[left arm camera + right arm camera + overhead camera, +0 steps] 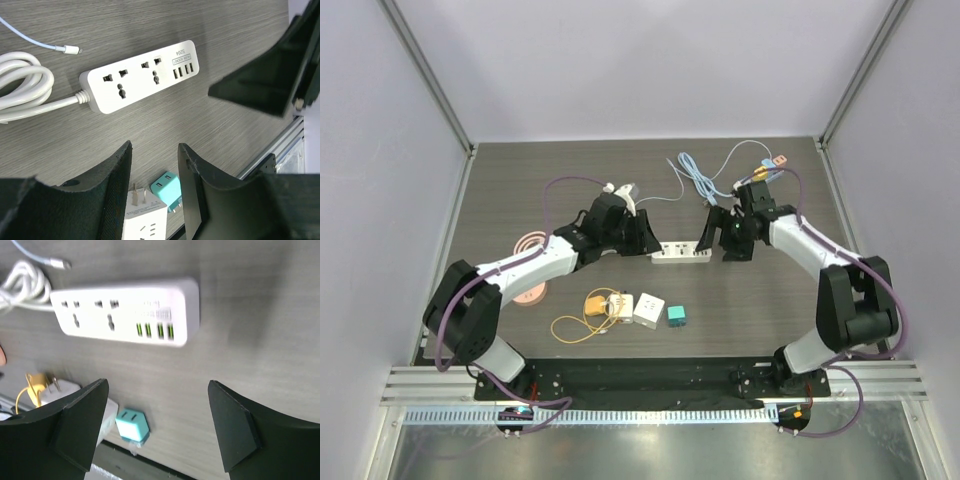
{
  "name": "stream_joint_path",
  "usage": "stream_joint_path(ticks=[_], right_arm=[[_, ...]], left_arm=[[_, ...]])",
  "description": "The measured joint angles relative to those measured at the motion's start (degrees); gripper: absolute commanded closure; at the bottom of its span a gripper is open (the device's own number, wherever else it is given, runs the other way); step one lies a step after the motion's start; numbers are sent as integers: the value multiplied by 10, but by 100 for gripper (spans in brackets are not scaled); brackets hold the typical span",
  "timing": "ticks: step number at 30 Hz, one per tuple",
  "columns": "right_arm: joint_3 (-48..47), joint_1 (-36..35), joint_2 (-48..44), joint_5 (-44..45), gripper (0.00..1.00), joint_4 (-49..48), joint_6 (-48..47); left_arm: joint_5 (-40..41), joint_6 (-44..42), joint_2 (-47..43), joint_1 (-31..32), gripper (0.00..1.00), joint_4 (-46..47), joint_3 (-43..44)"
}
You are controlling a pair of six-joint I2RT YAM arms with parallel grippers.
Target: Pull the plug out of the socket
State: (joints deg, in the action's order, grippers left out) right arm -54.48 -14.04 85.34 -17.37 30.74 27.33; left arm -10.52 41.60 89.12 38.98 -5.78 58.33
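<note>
white plastic power strip (680, 253) flat mid-table. left gripper (155, 146) at its 9 o'clock end, jaws partly parted, gripping nothing. right gripper (157, 384) at 3 o'clock end, jaws wide, empty. small teal cube plug (676, 316) lies loose at strip's 6 o'clock, apart from it, just beside white square adapter (648, 310).

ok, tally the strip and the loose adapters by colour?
White strip: 1
White adapters: 2
Teal adapter: 1
Yellow-orange adapter: 1
Total: 5
</note>
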Motion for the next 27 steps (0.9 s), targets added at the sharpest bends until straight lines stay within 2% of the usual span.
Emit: stream_joint_path(ticks=[5, 11, 13, 14, 18, 23, 27], right_arm=[[-74, 8, 91, 4, 18, -15, -18], [-83, 8, 151, 3, 27, -36, -23], [-84, 8, 161, 6, 33, -41, -31], [-84, 8, 165, 5, 39, -43, -32], [-83, 4, 168, -10, 46, -63, -33], [-83, -30, 176, -19, 50, -93, -23], [-93, -89, 190, -24, 49, -114, 12]], left_arm=[[5, 1, 0, 0, 57, 0, 1], [11, -3, 0, 0, 56, -5, 7], [15, -5, 0, 0, 56, -8, 7], [15, -7, 0, 0, 57, -11, 8], [25, -18, -5, 0, 56, -27, 15], [35, -21, -27, 0, 56, -32, 15], [47, -31, -53, 0, 55, -41, 9]])
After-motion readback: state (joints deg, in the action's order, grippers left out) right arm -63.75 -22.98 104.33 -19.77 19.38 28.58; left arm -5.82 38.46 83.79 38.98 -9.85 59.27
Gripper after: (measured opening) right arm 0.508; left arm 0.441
